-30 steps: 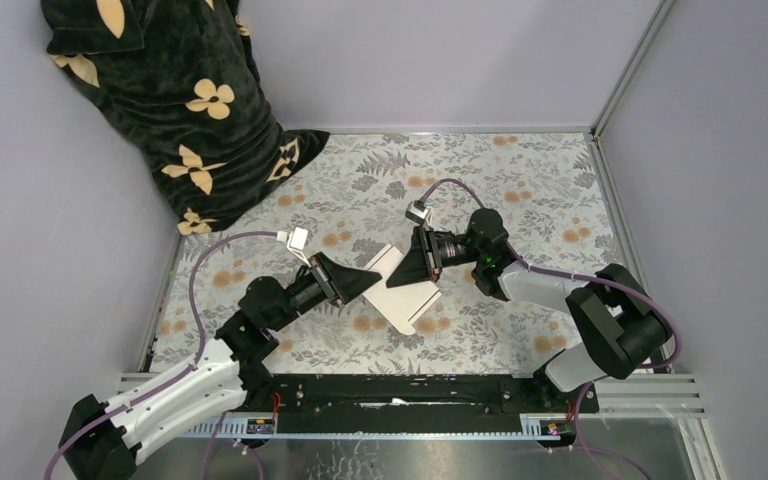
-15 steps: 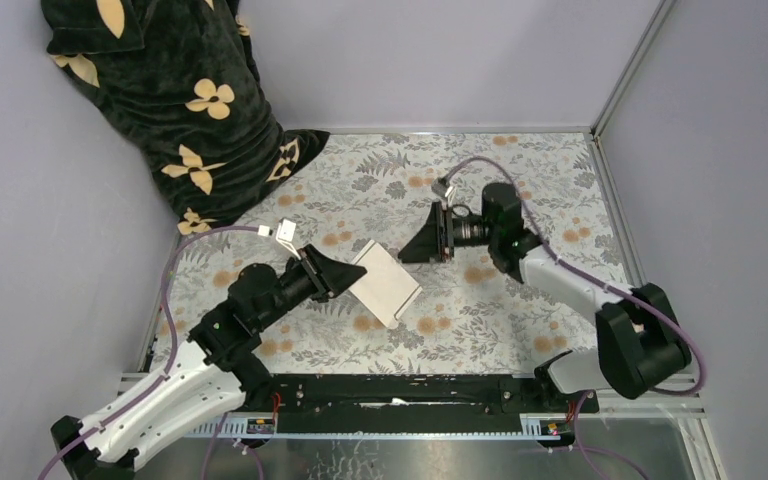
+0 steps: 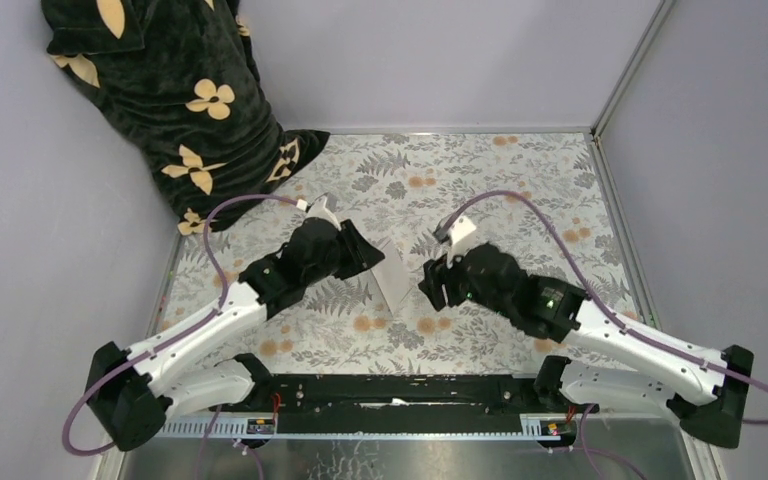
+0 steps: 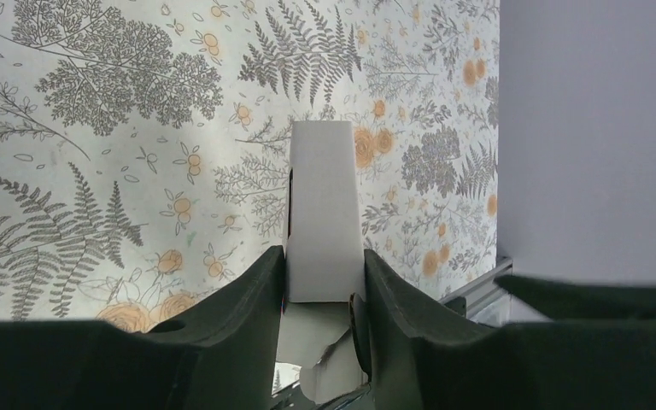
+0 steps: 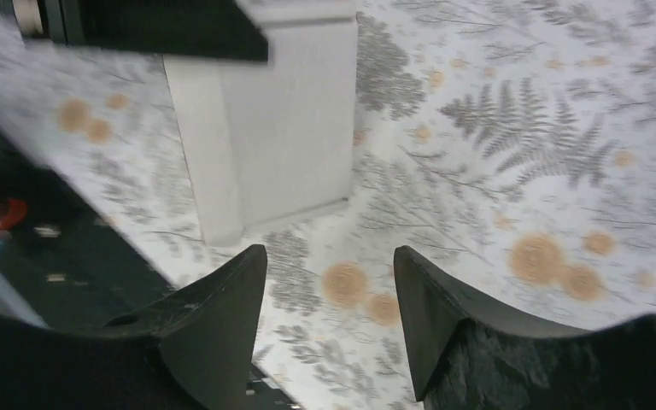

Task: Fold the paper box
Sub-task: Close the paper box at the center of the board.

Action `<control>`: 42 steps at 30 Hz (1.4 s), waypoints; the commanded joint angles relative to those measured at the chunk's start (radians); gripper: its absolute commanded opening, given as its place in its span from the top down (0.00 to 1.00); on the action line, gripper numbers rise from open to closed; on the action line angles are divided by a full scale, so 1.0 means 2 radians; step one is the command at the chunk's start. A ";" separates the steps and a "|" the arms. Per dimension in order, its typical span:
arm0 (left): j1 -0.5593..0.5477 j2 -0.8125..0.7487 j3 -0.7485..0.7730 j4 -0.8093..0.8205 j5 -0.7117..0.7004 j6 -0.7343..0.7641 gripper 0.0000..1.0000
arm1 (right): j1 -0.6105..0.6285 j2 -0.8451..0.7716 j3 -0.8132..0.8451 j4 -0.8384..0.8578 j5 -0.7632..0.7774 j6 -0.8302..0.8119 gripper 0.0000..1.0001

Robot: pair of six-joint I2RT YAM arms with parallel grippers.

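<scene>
The white paper box (image 3: 392, 272) is partly folded and held up off the floral table. My left gripper (image 3: 365, 258) is shut on it; in the left wrist view the box (image 4: 322, 218) stands between the two black fingers (image 4: 252, 295) and sticks out beyond them, with a loose flap below. My right gripper (image 3: 430, 285) is open and empty just right of the box. In the right wrist view the box (image 5: 282, 128) hangs ahead of and to the left of the open gripper (image 5: 329, 265), apart from it.
A black blanket with yellow flowers (image 3: 175, 100) lies piled in the back left corner. Grey walls close in the table on three sides. A black rail (image 3: 400, 390) runs along the near edge between the arm bases.
My left gripper has turned and lowered the box toward the middle. My right arm has pulled back a little to the right of the box, gripper open.
</scene>
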State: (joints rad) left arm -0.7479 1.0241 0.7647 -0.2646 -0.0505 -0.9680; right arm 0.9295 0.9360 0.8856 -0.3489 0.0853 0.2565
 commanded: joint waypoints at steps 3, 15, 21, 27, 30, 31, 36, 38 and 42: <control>0.033 0.061 0.054 0.029 0.051 -0.028 0.56 | 0.166 0.006 -0.026 0.002 0.360 -0.069 0.37; 0.050 0.071 0.073 0.009 0.062 -0.050 0.58 | 0.324 0.141 -0.050 0.248 0.534 -0.146 0.33; 0.065 0.070 0.085 -0.005 0.076 -0.046 0.59 | 0.332 0.150 -0.068 0.333 0.517 -0.174 0.28; 0.065 0.067 0.091 -0.007 0.083 -0.047 0.59 | 0.327 0.189 -0.059 0.345 0.532 -0.188 0.19; 0.065 0.063 0.091 -0.008 0.085 -0.048 0.59 | 0.314 0.213 -0.044 0.324 0.533 -0.172 0.18; 0.065 0.062 0.092 -0.009 0.086 -0.048 0.60 | 0.308 0.219 -0.039 0.314 0.535 -0.160 0.18; 0.066 0.053 0.095 -0.016 0.085 -0.044 0.60 | 0.278 0.235 -0.022 0.274 0.542 -0.133 0.21; 0.066 0.052 0.093 -0.014 0.087 -0.044 0.60 | 0.268 0.237 -0.017 0.265 0.546 -0.131 0.24; 0.066 0.051 0.088 -0.006 0.093 -0.047 0.60 | 0.255 0.237 -0.015 0.257 0.542 -0.131 0.29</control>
State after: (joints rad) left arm -0.6254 1.1458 0.9192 -0.3000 0.1081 -1.0500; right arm 1.4605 1.4113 0.8101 0.1715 1.1236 -0.0425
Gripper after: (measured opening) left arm 0.411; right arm 0.736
